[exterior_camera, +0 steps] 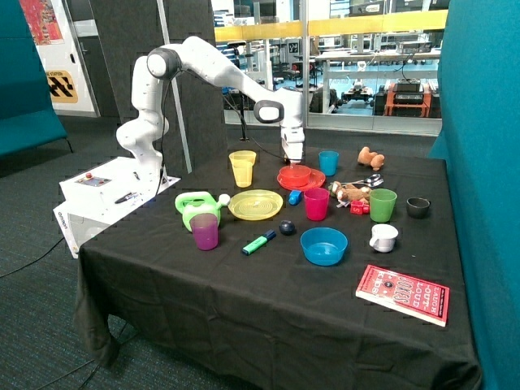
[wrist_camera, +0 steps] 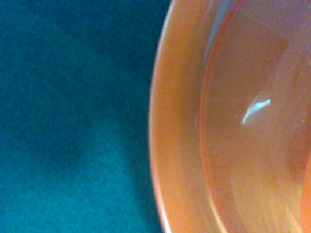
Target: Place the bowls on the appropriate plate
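The red bowl (exterior_camera: pixel 298 172) sits on the red plate (exterior_camera: pixel 313 182), with the gripper (exterior_camera: pixel 293 158) directly above its rim. Whether the gripper clasps the bowl cannot be told. The yellow plate (exterior_camera: pixel 255 205) carries no bowl; that placement appears outstanding.

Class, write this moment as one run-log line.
end effector: at red bowl | red bowl: on red plate | yellow plate: no bowl on it | step: unfinished
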`<state>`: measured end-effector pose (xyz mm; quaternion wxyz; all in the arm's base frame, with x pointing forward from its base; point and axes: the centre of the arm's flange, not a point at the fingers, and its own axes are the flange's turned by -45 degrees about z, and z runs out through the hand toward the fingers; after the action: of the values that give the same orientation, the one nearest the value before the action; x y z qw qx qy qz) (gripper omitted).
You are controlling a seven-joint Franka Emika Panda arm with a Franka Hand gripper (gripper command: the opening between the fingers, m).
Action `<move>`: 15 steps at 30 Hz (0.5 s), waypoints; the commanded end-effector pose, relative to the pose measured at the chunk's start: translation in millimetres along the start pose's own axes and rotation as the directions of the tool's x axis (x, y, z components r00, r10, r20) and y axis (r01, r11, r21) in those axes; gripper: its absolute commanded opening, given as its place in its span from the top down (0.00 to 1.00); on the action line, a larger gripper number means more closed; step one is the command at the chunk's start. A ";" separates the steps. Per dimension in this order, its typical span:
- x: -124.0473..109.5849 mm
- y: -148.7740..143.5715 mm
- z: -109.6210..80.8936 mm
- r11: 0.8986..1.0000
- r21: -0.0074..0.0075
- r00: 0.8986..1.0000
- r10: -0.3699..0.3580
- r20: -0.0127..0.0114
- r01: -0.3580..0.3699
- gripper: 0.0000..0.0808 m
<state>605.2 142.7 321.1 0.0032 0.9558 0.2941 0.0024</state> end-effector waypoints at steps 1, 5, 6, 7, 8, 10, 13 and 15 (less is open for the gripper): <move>-8.9 -5.3 -14.5 1.000 0.008 1.000 -0.025 0.002 0.025 0.35; -14.2 -9.1 -19.4 0.999 0.008 0.999 -0.035 0.002 0.035 0.35; -16.2 -10.3 -21.2 0.999 0.008 0.999 -0.042 0.002 0.042 0.35; -17.9 -11.3 -22.6 0.999 0.008 0.999 -0.044 0.002 0.044 0.37; -18.9 -12.0 -23.6 0.999 0.008 0.999 -0.045 0.002 0.045 0.36; -22.9 -14.9 -27.8 0.998 0.008 0.998 -0.056 0.002 0.056 0.38; -26.5 -18.0 -33.1 0.998 0.008 0.998 -0.065 0.002 0.065 0.38; -29.1 -20.4 -38.3 0.997 0.008 0.997 -0.075 0.002 0.075 0.39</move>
<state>584.0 142.7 342.4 0.0037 0.9493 0.3144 0.0016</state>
